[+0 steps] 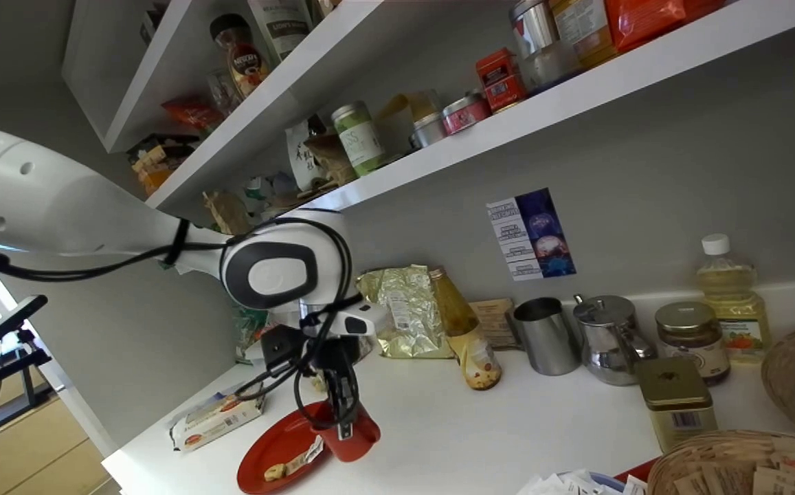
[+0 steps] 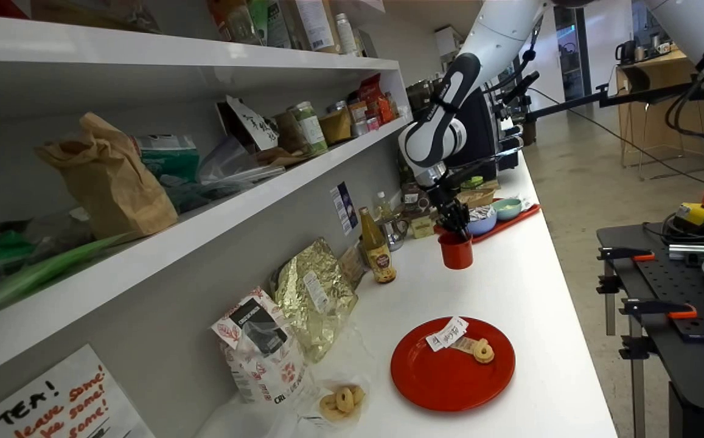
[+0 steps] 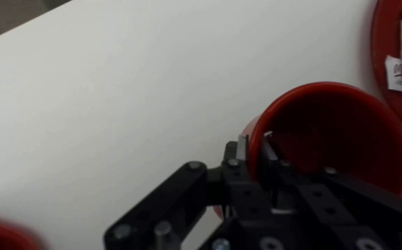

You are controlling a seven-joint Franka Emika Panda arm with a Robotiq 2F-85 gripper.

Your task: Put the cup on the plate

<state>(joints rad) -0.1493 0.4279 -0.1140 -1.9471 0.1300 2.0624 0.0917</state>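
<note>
The small red cup (image 1: 363,445) is upright in both exterior views; it also shows (image 2: 456,252). My gripper (image 3: 254,147) is shut on the cup's rim, with one finger inside the cup (image 3: 346,139) and one outside. The cup hangs above the table. The round red plate (image 2: 431,380) lies flat on the white table, apart from the cup. White packets (image 2: 448,333) and a ring-shaped biscuit (image 2: 483,351) lie on it. In an exterior view the plate (image 1: 260,447) is partly behind the cup. The wrist view shows only the plate's edge (image 3: 381,45).
A glass bottle (image 2: 378,249), a gold foil bag (image 2: 315,298) and a metal mug (image 1: 547,337) stand along the wall. A red tray (image 2: 519,217) with bowls lies beyond the cup. A pale oblong packet (image 1: 222,419) lies beside the plate. A shelf (image 1: 438,151) hangs above.
</note>
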